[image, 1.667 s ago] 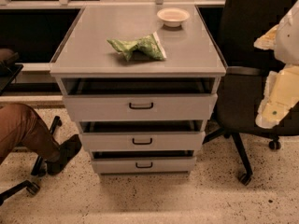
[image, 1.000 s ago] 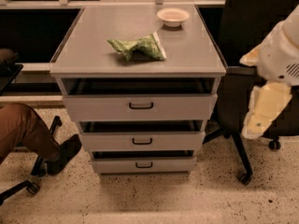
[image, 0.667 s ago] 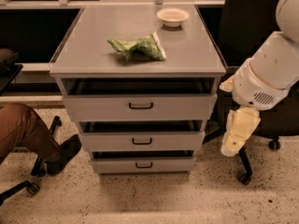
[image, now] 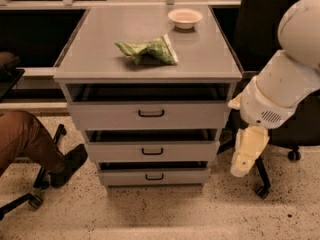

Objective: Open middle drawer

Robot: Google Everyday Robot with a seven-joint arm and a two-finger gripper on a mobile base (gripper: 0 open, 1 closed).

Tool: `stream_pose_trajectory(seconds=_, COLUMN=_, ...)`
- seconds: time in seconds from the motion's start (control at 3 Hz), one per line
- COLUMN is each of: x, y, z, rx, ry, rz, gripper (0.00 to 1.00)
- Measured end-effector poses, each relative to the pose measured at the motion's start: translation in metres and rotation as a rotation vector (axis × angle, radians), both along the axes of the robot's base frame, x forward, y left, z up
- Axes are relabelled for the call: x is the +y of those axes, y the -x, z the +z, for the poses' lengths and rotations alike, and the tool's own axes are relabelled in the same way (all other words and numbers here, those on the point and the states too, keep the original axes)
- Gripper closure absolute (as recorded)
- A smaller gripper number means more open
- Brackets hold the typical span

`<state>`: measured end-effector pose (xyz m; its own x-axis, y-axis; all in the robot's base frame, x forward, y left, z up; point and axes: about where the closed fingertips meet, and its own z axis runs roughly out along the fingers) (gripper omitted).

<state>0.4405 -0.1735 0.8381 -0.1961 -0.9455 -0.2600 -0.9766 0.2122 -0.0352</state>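
It looks like an office workroom: a grey drawer cabinet (image: 200,116) stands on a speckled floor (image: 165,211), with a black castor chair (image: 260,24) at its right, a seated person's leg (image: 22,136) at its left, and the robot's gripper (image: 241,168) hanging just beside the cabinet's lower right corner.

Viewed from high in front, looking down at close range; the cabinet (image: 125,29) is framed left of the gripper (image: 241,168).

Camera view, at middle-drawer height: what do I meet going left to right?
seated person's leg → middle drawer → gripper, hanging to the right of that drawer → chair caster
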Motion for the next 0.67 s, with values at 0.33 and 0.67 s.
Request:
stream_pose_trajectory(seconds=0.33, x=0.015, y=0.008, z=-0.07, rx=0.061, ry=0.002, rz=0.028, gripper=0.0)
stream_pose_trajectory(seconds=0.67, x=0.026, y=0.015, z=-0.14, rx=0.092, ry=-0.039, rz=0.0, gripper=0.0)
